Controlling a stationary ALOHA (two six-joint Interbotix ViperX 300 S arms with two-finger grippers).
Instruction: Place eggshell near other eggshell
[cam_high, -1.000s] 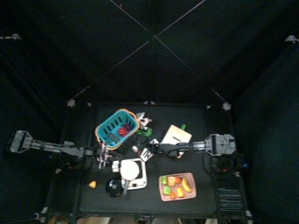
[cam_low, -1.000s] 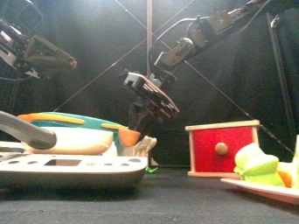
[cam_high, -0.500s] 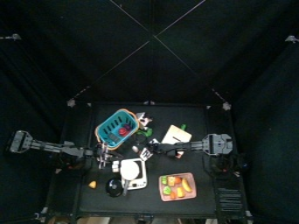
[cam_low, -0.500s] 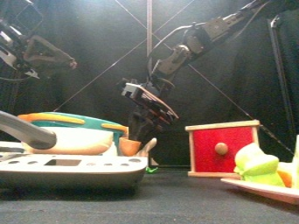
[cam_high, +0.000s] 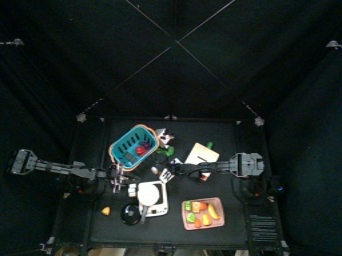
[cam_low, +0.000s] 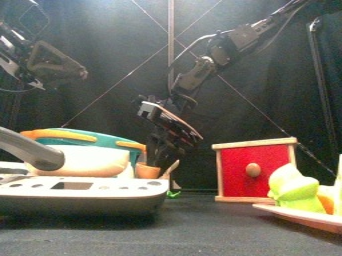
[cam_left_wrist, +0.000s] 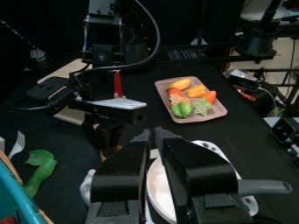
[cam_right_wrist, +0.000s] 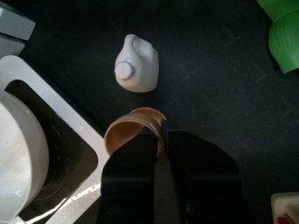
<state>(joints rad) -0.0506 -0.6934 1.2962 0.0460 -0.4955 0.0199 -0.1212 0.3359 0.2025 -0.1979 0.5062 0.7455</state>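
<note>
Right wrist view: we see the right gripper (cam_right_wrist: 149, 144) clamped on the brown eggshell (cam_right_wrist: 135, 131) at frame centre, just below the white toy jug. The left gripper's (cam_left_wrist: 156, 150) jaws are partly open.

Top view: dim overall. The black curtains (cam_high: 80, 60) swallow the light, and only the table (cam_high: 221, 135) reads as a lit patch, with the white pan and stove brightest.

Front view: light falls from above. The red box (cam_low: 254, 170) is evenly lit, and the white appliance (cam_low: 80, 190) close to the lens looks soft with pale glare along its top.

Right wrist view: the white toy jug is softly lit. The brown eggshell (cam_right_wrist: 135, 131) has a lit rim and a shadowed hollow. The right gripper (cam_right_wrist: 158, 144) is black with little detail.

Left wrist view: the fruit tray (cam_left_wrist: 219, 107) is bright, and the left gripper (cam_left_wrist: 158, 153) shows a dull sheen.
</note>
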